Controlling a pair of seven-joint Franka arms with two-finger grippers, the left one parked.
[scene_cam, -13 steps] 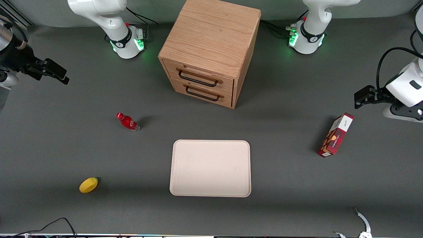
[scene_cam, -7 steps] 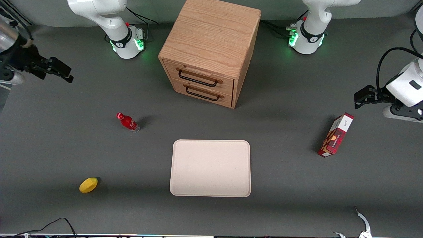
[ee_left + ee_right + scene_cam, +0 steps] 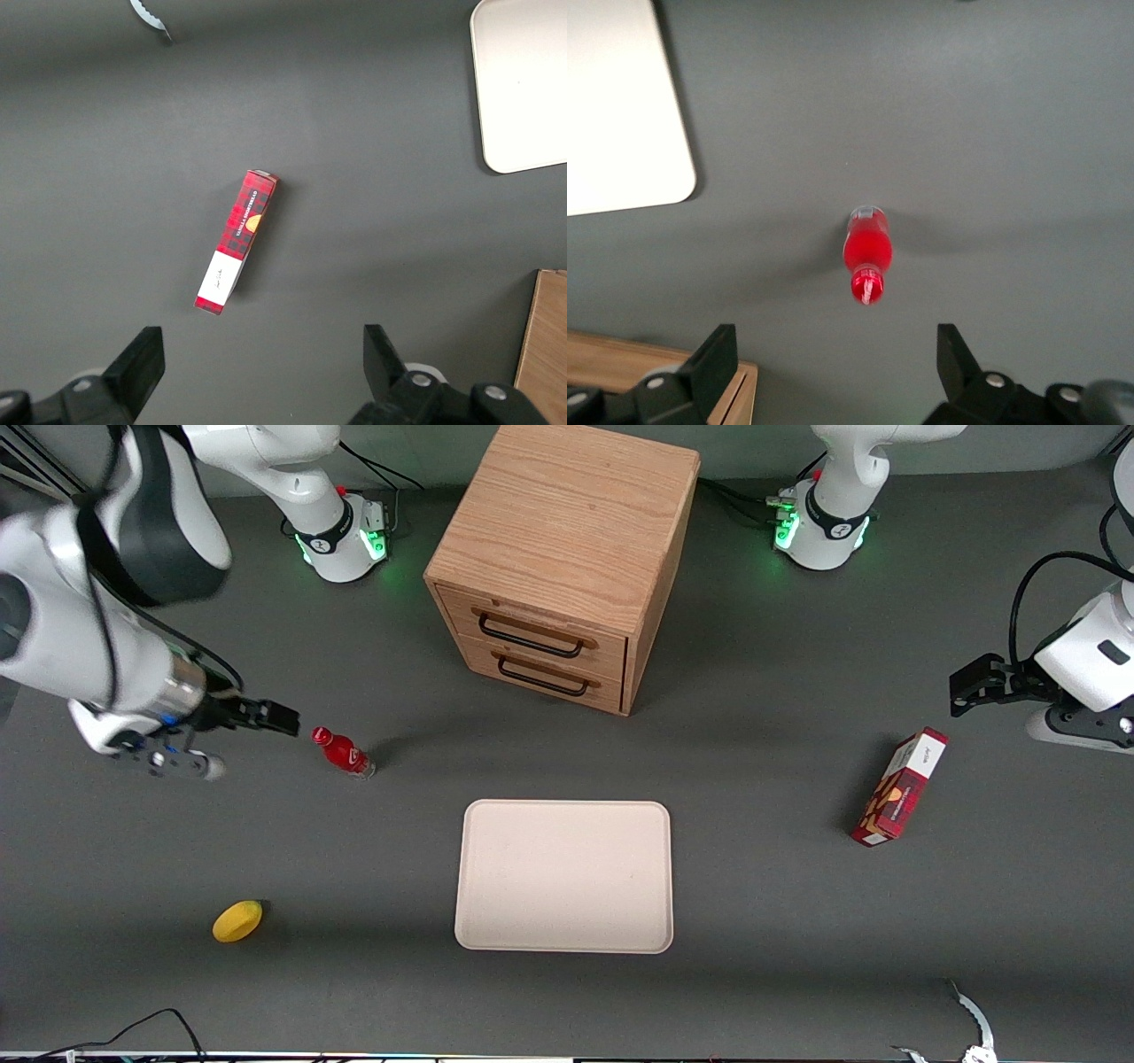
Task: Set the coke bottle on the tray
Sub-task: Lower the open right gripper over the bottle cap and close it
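Gripper closing in on the coke bottle

The gripper hovers with fingers spread apart, clear of the upright coke bottle well below it on the table; the tray sits nearer the camera, toward the parked arm.

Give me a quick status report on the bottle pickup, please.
Gripper open, above coke bottle, not touching. Bottle upright on table, off tray. Nothing between them.

The right arm swings in from the table's edge, bringing its gripper, fingers spread, high above the standing bottle's cap.
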